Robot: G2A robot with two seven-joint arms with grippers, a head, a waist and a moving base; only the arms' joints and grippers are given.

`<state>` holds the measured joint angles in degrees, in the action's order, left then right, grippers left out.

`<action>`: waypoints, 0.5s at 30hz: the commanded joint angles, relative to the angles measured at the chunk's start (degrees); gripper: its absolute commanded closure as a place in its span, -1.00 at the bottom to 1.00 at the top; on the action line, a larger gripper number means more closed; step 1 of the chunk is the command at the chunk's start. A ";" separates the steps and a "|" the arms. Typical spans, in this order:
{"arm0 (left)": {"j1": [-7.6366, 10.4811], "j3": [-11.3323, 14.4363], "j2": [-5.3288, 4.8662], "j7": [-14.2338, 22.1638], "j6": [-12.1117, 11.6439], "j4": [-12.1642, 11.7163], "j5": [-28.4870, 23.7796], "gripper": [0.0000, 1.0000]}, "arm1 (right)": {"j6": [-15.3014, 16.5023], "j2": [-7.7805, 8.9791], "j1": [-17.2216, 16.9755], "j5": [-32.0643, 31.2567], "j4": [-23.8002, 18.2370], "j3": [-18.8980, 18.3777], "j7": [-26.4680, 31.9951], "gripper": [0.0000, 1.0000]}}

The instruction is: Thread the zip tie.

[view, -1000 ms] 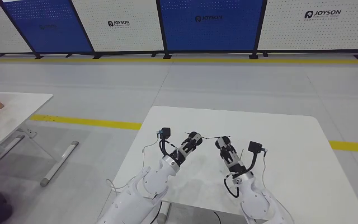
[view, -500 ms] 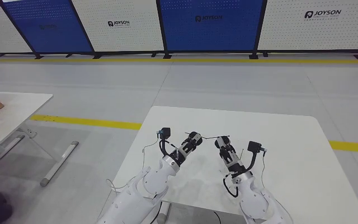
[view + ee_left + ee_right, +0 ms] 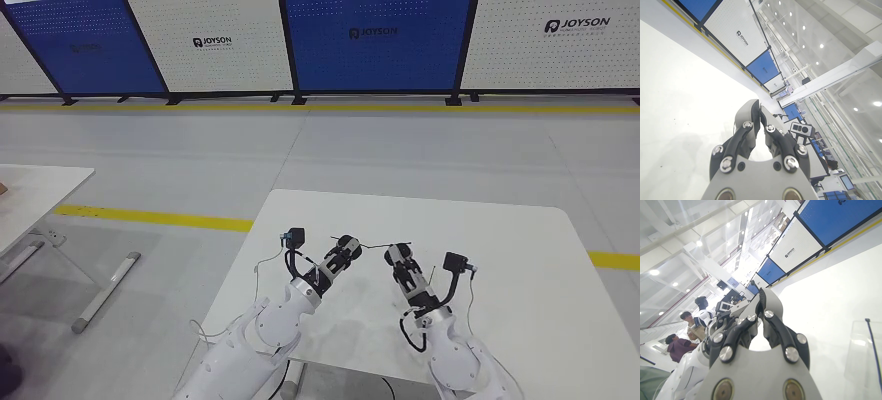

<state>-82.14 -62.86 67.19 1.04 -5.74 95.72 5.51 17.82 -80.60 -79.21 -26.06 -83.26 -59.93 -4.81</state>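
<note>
Right wrist view shows tie by clear container.

Bright, even light falls from rows of round white ceiling lamps high in the hall. In both wrist views the smooth white tabletop glares almost to plain white. Round steel screw heads on the right hand catch small glints, and the tip of the thin black zip tie at its fingertips stands dark against the bright hall. A clear plastic holder shows pale reflections. Blue-and-white partition panels lean and bow toward the wrist views' edges.
</note>
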 commanded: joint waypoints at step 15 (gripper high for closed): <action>0.00 0.00 0.00 0.00 0.00 0.00 0.00 1.00 | 0.22 -0.20 -0.55 -0.41 -0.27 0.03 0.21 1.00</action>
<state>-82.14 -62.86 67.19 1.04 -5.74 95.72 5.51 18.06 -80.78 -79.76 -26.49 -83.59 -59.90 -4.57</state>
